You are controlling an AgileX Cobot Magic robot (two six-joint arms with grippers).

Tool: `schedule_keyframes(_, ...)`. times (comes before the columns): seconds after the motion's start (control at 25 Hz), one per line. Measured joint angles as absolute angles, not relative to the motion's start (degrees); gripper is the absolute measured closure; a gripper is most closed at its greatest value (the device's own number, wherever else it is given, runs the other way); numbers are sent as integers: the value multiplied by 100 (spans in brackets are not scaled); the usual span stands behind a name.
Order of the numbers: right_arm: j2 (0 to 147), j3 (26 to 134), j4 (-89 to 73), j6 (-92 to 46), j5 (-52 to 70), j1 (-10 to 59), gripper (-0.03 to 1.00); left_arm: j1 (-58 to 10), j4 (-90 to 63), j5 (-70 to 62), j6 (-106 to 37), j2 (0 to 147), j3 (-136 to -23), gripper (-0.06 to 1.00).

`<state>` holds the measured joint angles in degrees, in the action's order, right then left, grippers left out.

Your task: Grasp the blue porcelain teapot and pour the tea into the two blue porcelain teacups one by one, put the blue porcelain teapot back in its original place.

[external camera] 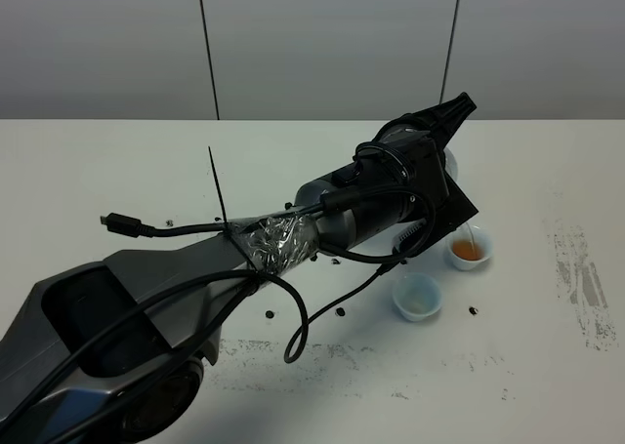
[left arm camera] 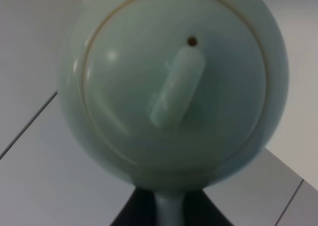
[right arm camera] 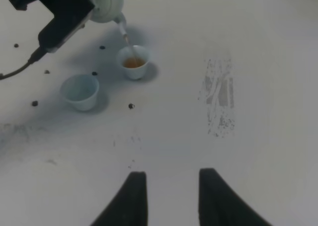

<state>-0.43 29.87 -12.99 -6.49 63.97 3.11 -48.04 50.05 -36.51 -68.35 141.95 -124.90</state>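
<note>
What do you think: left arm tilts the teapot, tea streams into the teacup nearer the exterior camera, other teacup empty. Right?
No. The tea from the blue porcelain teapot streams into the farther teacup; the nearer teacup is the empty one. The exterior high view shows it. The rest holds.

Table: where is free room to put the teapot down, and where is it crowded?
Free: the far-left table beyond the left arm, and the strip between the filled teacup and the scuff marks. Crowded: around that cup and the empty teacup, under the pouring teapot.
</note>
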Motion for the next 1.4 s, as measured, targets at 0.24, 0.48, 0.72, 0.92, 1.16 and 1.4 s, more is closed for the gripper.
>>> schedule_keyframes(0.24,-43,2987,-1299,-649,6397,311,73,-4804,5153,-3607,-6845,14195,-12490,87)
schedule_keyframes(0.48,-43,2987,-1299,-649,6397,311,73,-4810,5157,-3516,-6845,14195,-12490,87)
schedule_keyframes(0.72,-43,2987,-1299,-649,6397,311,73,-4828,5168,-3506,-6845,14195,-12490,87)
schedule_keyframes(0.92,-43,2987,-1299,-649,6397,311,73,-4834,5168,-3517,-6845,14242,-12490,87)
schedule_keyframes(1.16,-43,2987,-1299,-649,6397,311,73,-4834,5107,-3589,-6845,14250,-12484,87)
schedule_keyframes(1.4,-43,2987,-1299,-649,6397,311,73,-4806,4612,-3871,-6845,14250,-12484,87)
